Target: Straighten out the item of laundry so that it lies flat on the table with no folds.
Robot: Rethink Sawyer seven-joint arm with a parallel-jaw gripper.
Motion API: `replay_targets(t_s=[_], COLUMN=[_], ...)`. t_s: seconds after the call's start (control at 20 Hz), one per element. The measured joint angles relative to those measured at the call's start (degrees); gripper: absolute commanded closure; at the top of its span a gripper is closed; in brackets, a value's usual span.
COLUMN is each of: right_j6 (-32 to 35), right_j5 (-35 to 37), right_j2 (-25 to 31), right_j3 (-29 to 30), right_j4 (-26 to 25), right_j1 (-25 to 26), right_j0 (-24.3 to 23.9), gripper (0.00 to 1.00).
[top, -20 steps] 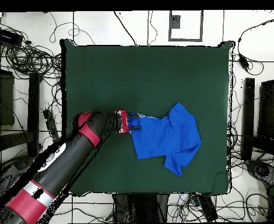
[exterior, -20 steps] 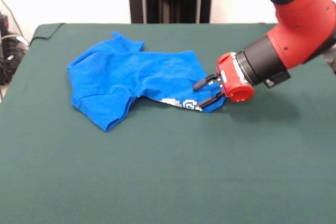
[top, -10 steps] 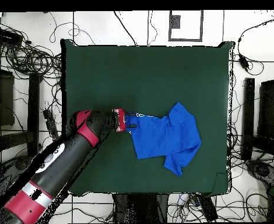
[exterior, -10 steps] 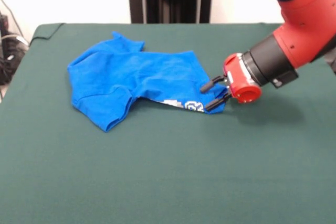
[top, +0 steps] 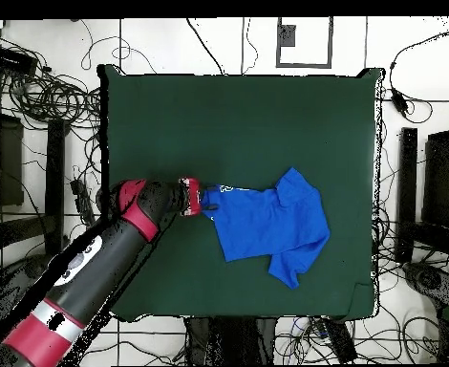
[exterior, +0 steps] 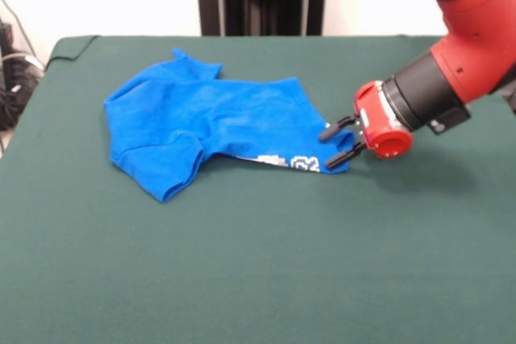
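The item of laundry [exterior: 201,122], a bright blue T-shirt, lies rumpled on the table [exterior: 242,271], left of centre in the front view. One sleeve is folded under, and a strip of white lettering [exterior: 290,163] shows along its near hem. My gripper [exterior: 329,146] slants down at the shirt's right corner, open, its two black fingers [exterior: 332,130] apart with the blue corner between them. From overhead, the gripper [top: 209,201] touches the left end of the shirt [top: 271,225] on the green table [top: 238,115].
The red and black arm [top: 95,268] crosses the table's lower left corner in the overhead view. Cables [top: 37,86] and dark stands [top: 405,191] ring the table on the floor. Green cloth stretches wide in front of the shirt in the front view.
My gripper has drawn back to the right in the front view. The shirt's right corner has followed a little way, showing more of the lettering. The finger gap is unchanged.
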Motion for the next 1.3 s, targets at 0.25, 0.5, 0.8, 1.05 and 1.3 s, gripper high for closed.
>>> replay_targets(t_s=[0.25,0.5,0.8,1.05,1.3], right_j6=[0.5,2.7,6.0,9.2,12.9], right_j5=[2.6,5.8,7.3,7.3,7.3], right_j2=[-1.2,-1.7,-1.7,-1.7,-2.9], right_j3=[-0.3,-0.4,-0.5,-1.6,-2.6], right_j4=[0.0,0.1,0.3,2.2,3.3], right_j1=[0.3,0.4,0.4,0.8,2.1], right_j0=[0.6,2.0,3.4,3.5,3.5], gripper=[0.00,0.00,0.00,0.00,0.00])
